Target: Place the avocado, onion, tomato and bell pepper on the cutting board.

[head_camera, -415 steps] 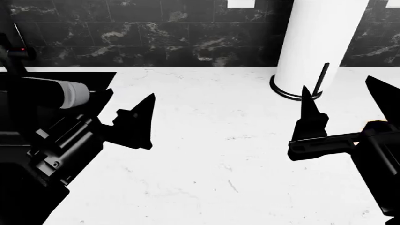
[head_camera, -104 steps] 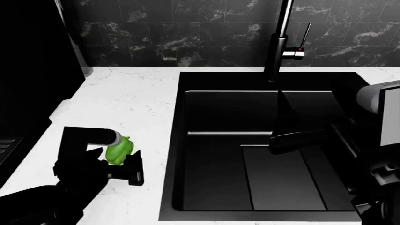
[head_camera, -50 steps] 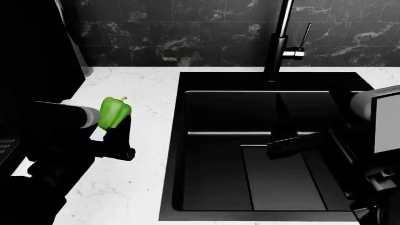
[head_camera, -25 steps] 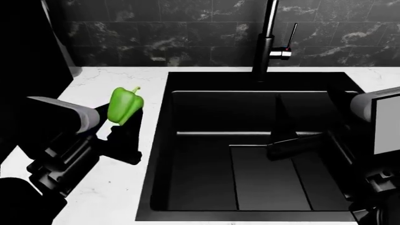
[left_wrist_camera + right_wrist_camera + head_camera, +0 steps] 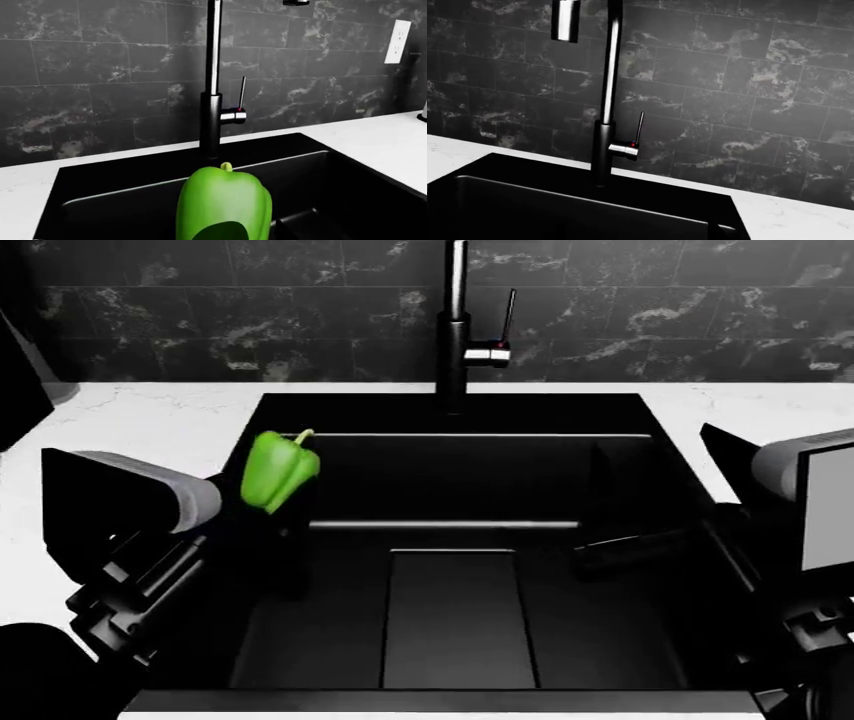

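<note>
Clamped on the bell pepper (image 5: pixel 279 471), the left gripper (image 5: pixel 274 502) held it in the air above the left edge of the black sink (image 5: pixel 454 660), at about nine o'clock from the basin's middle in the head view. Its fingers were dark against the dark basin and hard to make out, but the pepper sat at the arm's tip with nothing beneath it, so it was plainly gripped rather than resting. That height looked chosen to carry the pepper clear of the sink rim and the faucet (image 5: pixel 458 325) at twelve o'clock, on the way to a cutting board that no view showed. The pepper was a bright light green, elongated and lobed, glossy, with a short curved stem pointing up and slightly toward one o'clock; in the left wrist view it filled the lower middle of the picture (image 5: pixel 223 207), upright, with the faucet column (image 5: pixel 212 80) behind it. The right gripper (image 5: pixel 627 548) hung over the basin at roughly three o'clock, holding nothing (whether its jaws were parted could not be told, being black on black). White marble counter (image 5: pixel 147 420) flanked the sink at both sides.
</note>
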`<state>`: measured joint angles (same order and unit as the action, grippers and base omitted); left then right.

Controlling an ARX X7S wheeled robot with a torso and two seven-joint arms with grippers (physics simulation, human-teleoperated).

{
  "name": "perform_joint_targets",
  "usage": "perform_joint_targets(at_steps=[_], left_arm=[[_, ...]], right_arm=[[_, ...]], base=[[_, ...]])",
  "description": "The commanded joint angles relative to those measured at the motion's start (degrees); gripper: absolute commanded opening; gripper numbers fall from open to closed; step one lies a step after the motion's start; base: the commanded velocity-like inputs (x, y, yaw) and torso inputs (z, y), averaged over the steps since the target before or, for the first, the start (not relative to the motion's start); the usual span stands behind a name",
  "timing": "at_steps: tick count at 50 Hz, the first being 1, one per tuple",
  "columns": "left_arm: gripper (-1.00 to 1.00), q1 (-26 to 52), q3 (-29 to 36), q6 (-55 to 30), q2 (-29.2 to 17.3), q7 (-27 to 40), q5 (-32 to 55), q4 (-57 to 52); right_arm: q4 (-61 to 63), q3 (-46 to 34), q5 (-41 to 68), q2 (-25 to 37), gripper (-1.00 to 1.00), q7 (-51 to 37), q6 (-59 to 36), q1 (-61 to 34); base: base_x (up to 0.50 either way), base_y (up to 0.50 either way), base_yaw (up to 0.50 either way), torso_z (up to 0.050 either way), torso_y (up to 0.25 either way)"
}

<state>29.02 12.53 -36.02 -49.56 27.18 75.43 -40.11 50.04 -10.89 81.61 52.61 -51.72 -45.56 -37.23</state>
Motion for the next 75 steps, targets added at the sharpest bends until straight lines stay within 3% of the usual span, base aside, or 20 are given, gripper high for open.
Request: perform_joint_targets(at_steps=[1, 26, 75], left_arm=[[-1.0, 0.3, -0.2, 0.2, -0.1, 0.7, 0.7, -0.3], [-1.0, 0.4, -0.6, 0.6, -0.7, 0.7, 1.4, -1.5], [-1.0, 1.8, 0.7, -0.3, -0.4, 0.7, 2.4, -2.0]], right_arm=[[0.6, 0.6, 1.0, 0.8, 1.0, -0.7, 0.5, 0.6], [2.7, 2.0, 3.7, 2.8, 1.0, -4.1, 1.3, 1.3], [1.3, 1.7, 1.4, 2.9, 1.0, -1.0, 2.1, 3.0]], base=[[0.0, -0.5, 0.0, 0.0, 0.0], [0.0, -0.5, 0.0, 0.0, 0.0], [0.0, -0.5, 0.0, 0.0, 0.0]])
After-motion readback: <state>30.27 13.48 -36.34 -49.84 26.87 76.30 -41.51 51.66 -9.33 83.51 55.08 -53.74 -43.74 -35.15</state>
